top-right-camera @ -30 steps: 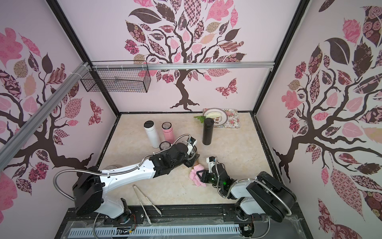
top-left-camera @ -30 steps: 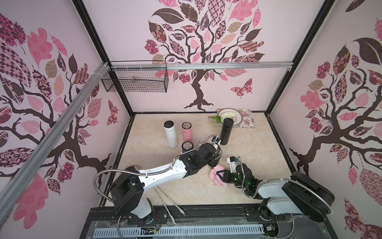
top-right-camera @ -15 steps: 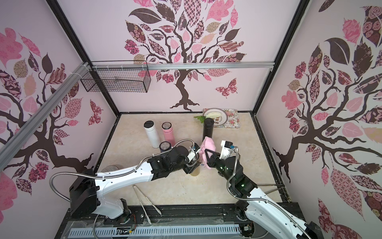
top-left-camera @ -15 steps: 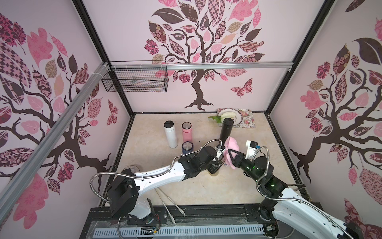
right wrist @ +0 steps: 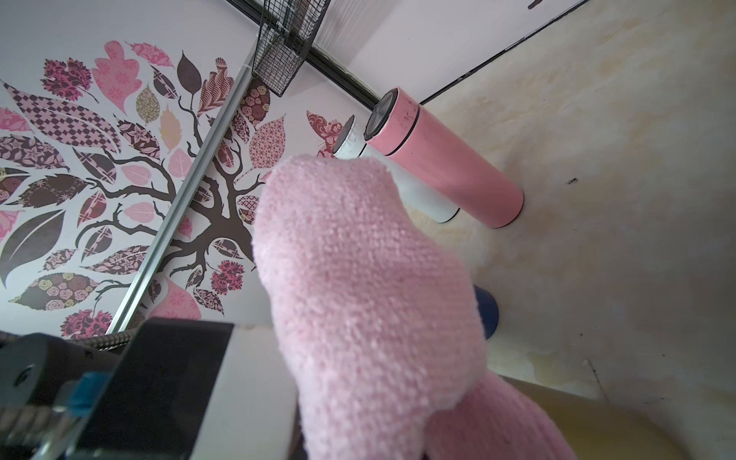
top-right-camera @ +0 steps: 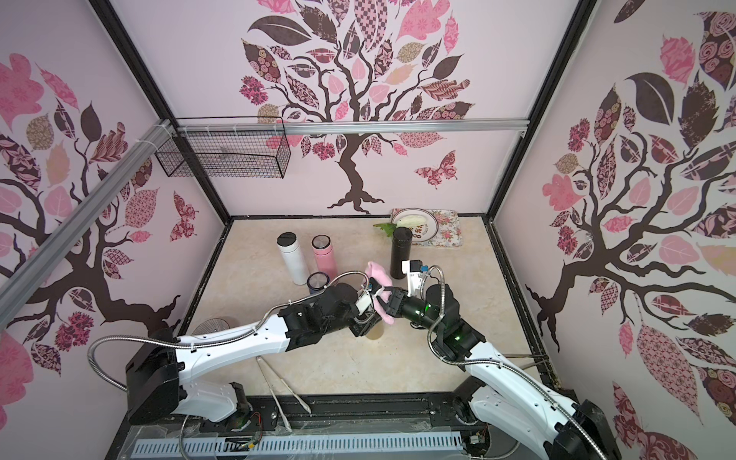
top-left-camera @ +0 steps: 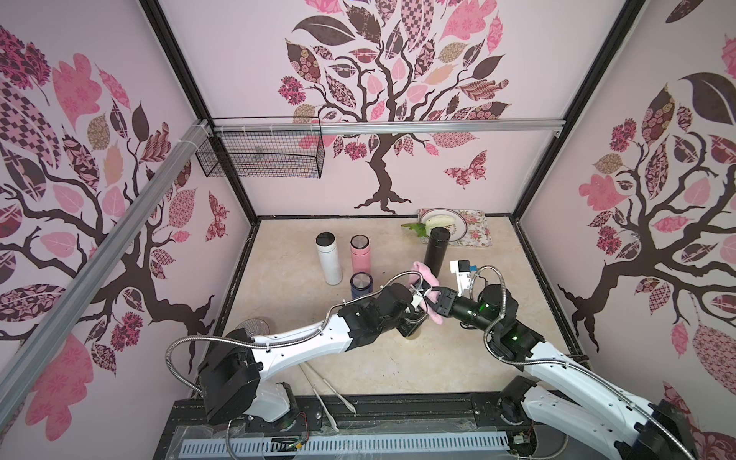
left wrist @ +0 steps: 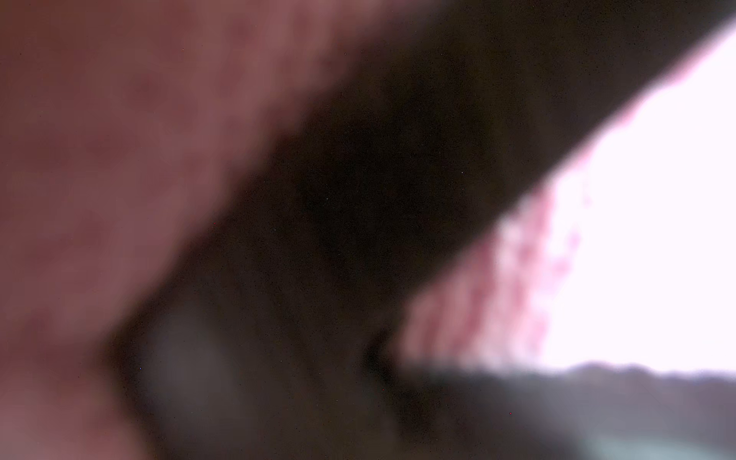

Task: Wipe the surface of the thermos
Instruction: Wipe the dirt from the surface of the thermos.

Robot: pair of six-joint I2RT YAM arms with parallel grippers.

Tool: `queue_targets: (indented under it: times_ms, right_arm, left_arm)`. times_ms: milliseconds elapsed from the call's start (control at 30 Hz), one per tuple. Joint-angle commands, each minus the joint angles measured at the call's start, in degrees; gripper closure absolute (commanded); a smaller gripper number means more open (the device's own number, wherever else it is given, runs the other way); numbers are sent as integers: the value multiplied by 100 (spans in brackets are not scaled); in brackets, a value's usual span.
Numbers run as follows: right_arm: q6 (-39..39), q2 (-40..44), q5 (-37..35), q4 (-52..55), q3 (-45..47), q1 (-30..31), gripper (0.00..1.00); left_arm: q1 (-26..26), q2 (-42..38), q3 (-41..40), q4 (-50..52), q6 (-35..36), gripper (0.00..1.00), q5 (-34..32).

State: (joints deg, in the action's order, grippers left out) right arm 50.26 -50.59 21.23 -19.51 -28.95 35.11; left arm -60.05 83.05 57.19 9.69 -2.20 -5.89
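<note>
**Cloth meets thermos at mid-counter**

My right claw (top-left-camera: 434,301), shut tight on the pink cloth (right wrist: 358,278), brings it beside the yellow thermos (top-left-camera: 415,333). The thermos stands mid-counter (top-left-camera: 398,366) under my closed left claw (top-left-camera: 414,323), which appears to pin it. I judge wiping is just starting; next, drag the cloth down its side.
</note>
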Motion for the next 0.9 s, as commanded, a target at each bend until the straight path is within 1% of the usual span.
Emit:
queue_targets:
  times_ms: [0,133,300,433,533,567,600,633,667,767,833,867]
  right_arm:
    - [-211,-232,532,1064,-325,128,100]
    - [-643,-248,404,2183,-693,133,100]
    - [-886,296,402,3117,-758,128,100]
    - [-775,609,607,3171,-695,134,100]
    - [-743,639,660,2998,-699,133,100]
    - [-771,589,601,2927,-698,125,100]
    - [-797,519,588,2853,-708,119,100]
    - [-815,400,623,2729,-721,127,100]
    - [-805,275,635,2618,-747,123,100]
    - [-790,5,624,2313,-835,114,100]
    - [-779,-127,634,2196,-922,59,100]
    - [-766,-183,638,2152,-965,28,100]
  left_arm:
    - [-55,-4,-100,-225,172,100,236]
    - [-42,79,66,-132,184,100,97]
    - [39,50,100,-64,215,100,76]
    - [38,-6,108,-49,229,100,142]
    - [43,11,144,-25,238,100,220]
    - [40,10,123,-40,236,98,251]
    - [37,10,98,-80,237,90,265]
    - [40,11,59,-111,229,74,263]
    - [38,1,39,-134,220,63,239]
    - [41,-18,-44,-193,201,38,202]
    - [38,-18,-100,-240,198,31,203]
    - [38,8,-121,-240,187,30,202]
